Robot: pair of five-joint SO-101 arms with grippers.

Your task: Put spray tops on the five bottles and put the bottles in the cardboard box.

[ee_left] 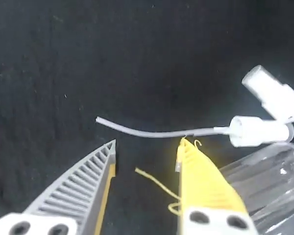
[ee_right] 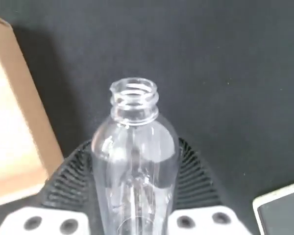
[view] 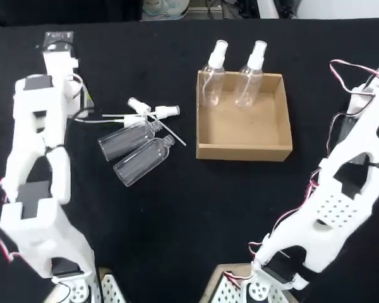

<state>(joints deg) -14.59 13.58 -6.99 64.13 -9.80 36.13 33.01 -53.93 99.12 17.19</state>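
Observation:
Two clear bottles with white spray tops [view: 213, 76] [view: 251, 74] stand inside the cardboard box [view: 243, 151] against its far wall. Left of the box lie two open bottles [view: 126, 139] [view: 144, 161], with three loose spray tops [view: 139, 106] [view: 166, 112] beside their necks. My left gripper [ee_left: 147, 144] is open just short of one top's thin tube [ee_left: 152, 133]; its white head [ee_left: 259, 131], a second top [ee_left: 274, 95] and a bottle [ee_left: 269, 186] lie off to one side. My right gripper [ee_right: 132, 156] is shut on an upright topless bottle [ee_right: 134, 142], with the box [ee_right: 10, 122] beside it.
The black cloth covers the whole table [view: 196, 208]. The left arm [view: 35, 158] stretches along the left side and the right arm [view: 347, 189] along the right. A flat dark slab with a pale edge [ee_right: 284, 210] lies near the right gripper.

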